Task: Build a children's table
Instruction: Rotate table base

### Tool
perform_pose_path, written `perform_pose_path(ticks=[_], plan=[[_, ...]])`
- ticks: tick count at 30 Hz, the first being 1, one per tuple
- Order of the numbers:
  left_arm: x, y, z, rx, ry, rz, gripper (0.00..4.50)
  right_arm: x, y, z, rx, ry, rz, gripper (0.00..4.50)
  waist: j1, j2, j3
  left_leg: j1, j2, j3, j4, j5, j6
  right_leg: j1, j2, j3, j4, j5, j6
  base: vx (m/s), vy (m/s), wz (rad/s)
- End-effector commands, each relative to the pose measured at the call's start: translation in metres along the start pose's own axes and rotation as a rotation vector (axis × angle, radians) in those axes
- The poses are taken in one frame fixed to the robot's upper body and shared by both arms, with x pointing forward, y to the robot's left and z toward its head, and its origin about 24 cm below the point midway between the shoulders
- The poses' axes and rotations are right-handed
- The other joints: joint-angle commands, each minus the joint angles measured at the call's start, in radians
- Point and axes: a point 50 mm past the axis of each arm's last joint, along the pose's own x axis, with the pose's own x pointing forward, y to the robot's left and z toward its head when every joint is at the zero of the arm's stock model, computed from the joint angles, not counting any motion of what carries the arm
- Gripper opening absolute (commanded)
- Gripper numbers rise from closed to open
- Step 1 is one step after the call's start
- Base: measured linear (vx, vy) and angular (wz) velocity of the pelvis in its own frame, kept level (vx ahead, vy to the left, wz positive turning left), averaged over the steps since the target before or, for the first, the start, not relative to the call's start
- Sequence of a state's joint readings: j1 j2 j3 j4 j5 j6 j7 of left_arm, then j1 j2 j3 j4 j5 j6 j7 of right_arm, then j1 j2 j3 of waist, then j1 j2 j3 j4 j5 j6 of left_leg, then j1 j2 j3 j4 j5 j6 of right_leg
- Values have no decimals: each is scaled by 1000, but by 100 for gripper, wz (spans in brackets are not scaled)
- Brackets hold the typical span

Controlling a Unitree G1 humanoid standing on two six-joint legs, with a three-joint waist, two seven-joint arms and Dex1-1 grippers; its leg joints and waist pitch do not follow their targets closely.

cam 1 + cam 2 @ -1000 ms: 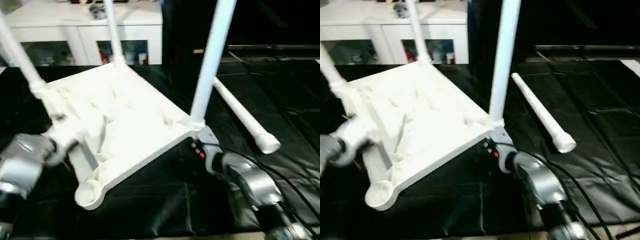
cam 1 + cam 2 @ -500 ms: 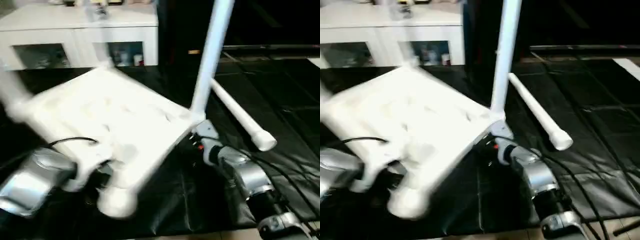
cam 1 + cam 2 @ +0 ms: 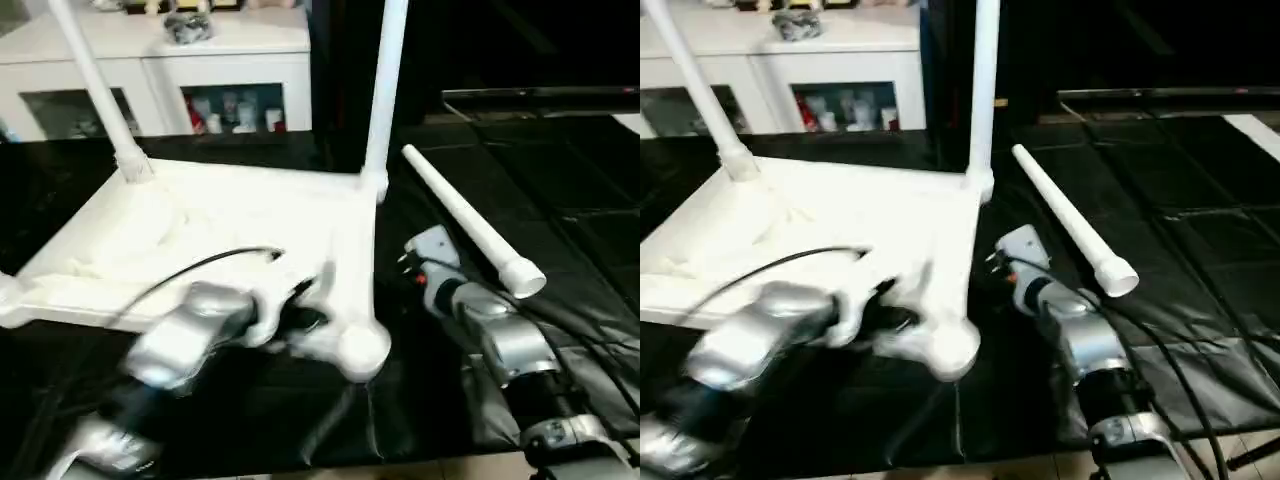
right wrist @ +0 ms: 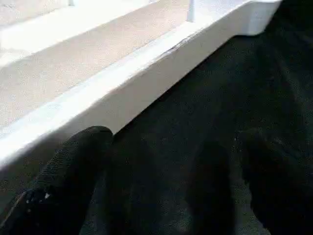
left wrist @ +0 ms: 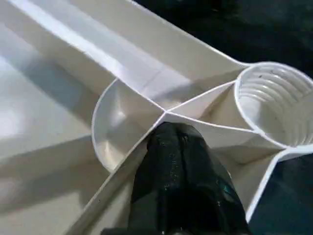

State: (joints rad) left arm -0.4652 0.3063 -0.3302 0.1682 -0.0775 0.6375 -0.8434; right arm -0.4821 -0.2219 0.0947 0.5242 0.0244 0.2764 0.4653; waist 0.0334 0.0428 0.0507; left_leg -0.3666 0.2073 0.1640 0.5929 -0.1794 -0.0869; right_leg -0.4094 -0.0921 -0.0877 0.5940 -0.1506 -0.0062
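The white table top point(image 3: 200, 220) lies underside up on the black mat. Two legs stand in its far corners, one on the left point(image 3: 95, 80) and one on the right point(image 3: 385, 90). The near right corner socket point(image 3: 362, 348) is empty; its ribbed bore point(image 5: 274, 105) sits beside my left gripper point(image 5: 171, 142), which is shut on a rib of the top. A loose leg point(image 3: 465, 220) lies on the mat to the right. My right gripper point(image 3: 420, 250) is open just off the top's right edge, its fingers point(image 4: 83, 152) over bare mat.
A white cabinet with glass doors point(image 3: 230, 60) stands behind the mat. A black cable point(image 3: 200, 265) runs across the table top to my left arm. More cables trail beside my right forearm point(image 3: 500, 345). The mat's front edge point(image 3: 400, 468) is close.
The table top has swung round and settled flatter, its empty socket now at the near right. My right gripper has come off the corner under the right leg. The left arm moved across with the top.
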Motion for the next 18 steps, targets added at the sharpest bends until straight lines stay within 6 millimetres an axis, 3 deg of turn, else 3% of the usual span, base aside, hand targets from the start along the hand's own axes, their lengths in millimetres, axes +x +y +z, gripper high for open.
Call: perform_pose_path(ticks=[1, 2, 5, 9, 11, 12, 13, 16, 17, 18], plan=[[-1, 5, 16, 60, -56, 44, 6, 3, 4, 20, -40, -67, 23, 450, 4, 0, -70, -2, 1, 2, -68, -260, 22, 61, -35, 32, -76, -326, -172, 0, 0, 0], [-8, 12, 21, 98, -89, 86, 6, -1, -15, 35, -27, -90, -56, 450, 4, 2, -69, -1, 2, 2, -68, -260, 24, 60, -36, 32, -78, -334, -172, 0, 0, 0], [-15, 15, 25, 128, -120, 94, 6, -5, -27, 45, -23, -99, -112, 450, 3, 1, -74, -2, 2, 4, -62, -210, 31, 61, -36, 35, -69, -272, -192, 0, 0, 0], [-36, 18, 32, 113, -195, 75, 22, -9, -55, 68, -98, -60, -191, 450, 5, 6, -74, 2, 3, 6, -60, -200, 32, 57, -33, 33, -61, -243, -218, 0, 0, 0], [-41, 18, 31, 128, -191, 64, 34, -8, -62, 70, -109, -38, -208, 450, 4, 6, -73, 2, 2, 7, -59, -212, 31, 57, -33, 32, -58, -231, -235, 0, 0, 0], [-52, 16, 29, 145, -170, 43, 45, -8, -80, 73, -129, 40, -277, 450, 5, 6, -73, 1, 2, 7, -58, -211, 30, 59, -33, 32, -57, -227, -235, 0, 0, 0], [-52, 16, 29, 145, -170, 43, 54, -8, -80, 73, -129, 40, -277, 450, -1, 6, -75, -1, 2, 5, -59, -212, 26, 58, -33, 32, -51, -219, -253, 0, 0, 0], [-62, 14, 26, 163, -153, 26, 75, -11, -97, 72, -113, 119, -344, 450, 3, 6, -74, 2, 1, 9, -55, -217, 25, 57, -34, 33, -49, -208, -262, 0, 0, 0], [-67, 11, 26, 169, -147, 15, 89, -13, -104, 70, -92, 150, -365, 450, 6, 0, -75, 3, 4, 10, -55, -223, 26, 57, -36, 33, -49, -214, -265, 0, 0, 0], [-69, 11, 26, 170, -144, 12, 89, -15, -107, 69, -79, 159, -376, 450, 5, 2, -73, -1, 3, 8, -56, -219, 27, 59, -35, 32, -47, -212, -267, 0, 0, 0]])
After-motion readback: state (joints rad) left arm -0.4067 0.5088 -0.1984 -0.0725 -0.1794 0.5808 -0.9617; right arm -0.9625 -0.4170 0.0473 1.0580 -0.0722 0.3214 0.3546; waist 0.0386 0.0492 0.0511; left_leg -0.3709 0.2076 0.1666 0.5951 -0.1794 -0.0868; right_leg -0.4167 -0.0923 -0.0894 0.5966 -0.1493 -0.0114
